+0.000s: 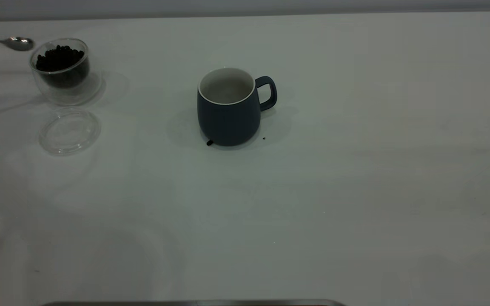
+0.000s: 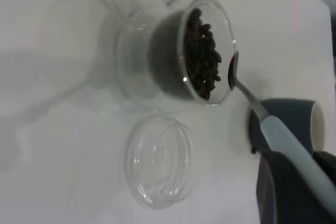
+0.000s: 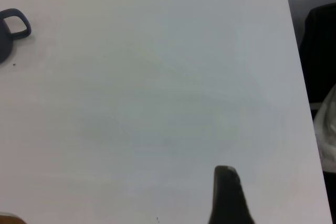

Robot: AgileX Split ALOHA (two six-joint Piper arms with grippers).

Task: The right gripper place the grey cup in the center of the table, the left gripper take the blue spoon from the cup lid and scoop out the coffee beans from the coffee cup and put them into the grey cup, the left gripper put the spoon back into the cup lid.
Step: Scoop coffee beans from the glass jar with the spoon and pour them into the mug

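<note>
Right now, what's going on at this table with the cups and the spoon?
A robot arm is spooning coffee beans between cups. The left gripper holds the blue spoon by its handle, its bowl at the rim of the glass coffee cup. The grey cup stands mid-table; one stray bean lies at its base. The clear cup lid sits empty. The right gripper waits off to the side.

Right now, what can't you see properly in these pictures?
- Blue spoon: handle cut off by the exterior view's left edge.
- Left gripper: partly cut off at the left wrist view's corner; its fingers show only in part.
- Grey cup: its bottom inside is hidden by its own wall.
- Right gripper: only one dark fingertip shows.
</note>
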